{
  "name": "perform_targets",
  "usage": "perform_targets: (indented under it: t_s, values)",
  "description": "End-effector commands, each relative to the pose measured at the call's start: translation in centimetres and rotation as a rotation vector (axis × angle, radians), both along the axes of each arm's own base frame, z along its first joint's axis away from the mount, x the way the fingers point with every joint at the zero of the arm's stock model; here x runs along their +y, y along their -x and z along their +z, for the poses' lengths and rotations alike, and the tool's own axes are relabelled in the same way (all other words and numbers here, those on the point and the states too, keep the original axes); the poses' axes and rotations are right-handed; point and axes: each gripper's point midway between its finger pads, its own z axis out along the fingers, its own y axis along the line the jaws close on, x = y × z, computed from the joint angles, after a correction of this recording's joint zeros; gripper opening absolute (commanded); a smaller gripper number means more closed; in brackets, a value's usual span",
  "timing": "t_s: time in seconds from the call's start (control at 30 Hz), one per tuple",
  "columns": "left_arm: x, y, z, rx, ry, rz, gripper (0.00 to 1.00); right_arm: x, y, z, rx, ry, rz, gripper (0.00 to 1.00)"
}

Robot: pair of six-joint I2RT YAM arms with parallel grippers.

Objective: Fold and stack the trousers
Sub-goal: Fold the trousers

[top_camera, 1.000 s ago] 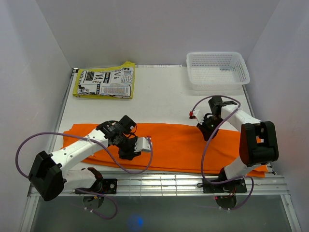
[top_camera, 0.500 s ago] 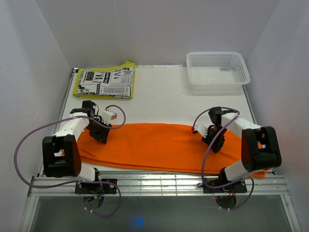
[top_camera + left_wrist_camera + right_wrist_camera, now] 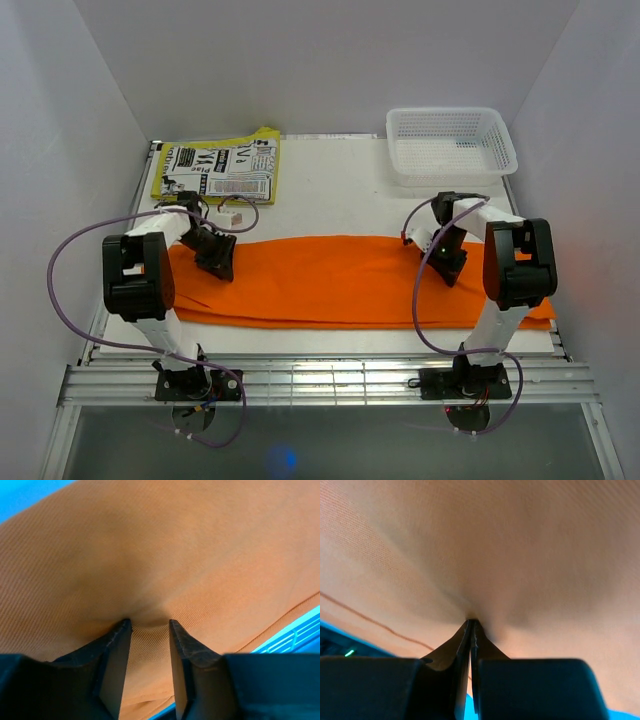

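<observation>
While the white bench carries the trousers stretched flat, left to right, across its near half, my left arm and right arm stand folded over the cloth's two ends, wrists dipped to its far edge. Bare bench separates that edge from the mesh basket in the far right corner and the printed paper at far left. My left jaws sit half-spread with their tips pressed down on the trousers; my right jaws are pressed together, pinching thin cloth.
</observation>
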Motion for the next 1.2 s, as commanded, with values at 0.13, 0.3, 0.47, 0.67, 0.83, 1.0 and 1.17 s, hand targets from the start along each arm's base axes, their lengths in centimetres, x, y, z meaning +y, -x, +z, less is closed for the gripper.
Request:
perform_targets:
  t_s: [0.13,0.3,0.47,0.67,0.83,1.0,1.17]
  values:
    - [-1.7,-4.4,7.5,-0.250,0.111,0.015,0.62,3.4,-9.1,6.5,-0.416,-0.208,0.068,0.09]
    - [2.6,-1.3,9.9,-0.226,0.059,0.091,0.66,9.3,-5.9,12.3,-0.426,-0.409,0.168,0.26]
    - [8.6,1.0,9.5,-0.246,-0.079,0.184,0.64,13.0,-1.8,12.2,-0.338,-0.449,0.240,0.39]
    - [10.7,4.9,8.3,-0.298,-0.151,-0.135,0.59,17.7,2.4,10.6,-0.265,-0.496,0.398,0.48]
    - [11.8,5.7,7.9,-0.398,-0.255,-0.392,0.57,19.7,4.5,9.7,-0.193,-0.523,0.479,0.47]
    - [12.3,5.7,6.7,-0.420,-0.298,-0.496,0.57,19.4,4.8,6.7,-0.165,-0.506,0.478,0.46]
    - [13.7,5.7,5.6,-0.402,-0.371,-0.551,0.57,18.4,5.2,4.0,-0.176,-0.461,0.454,0.46]
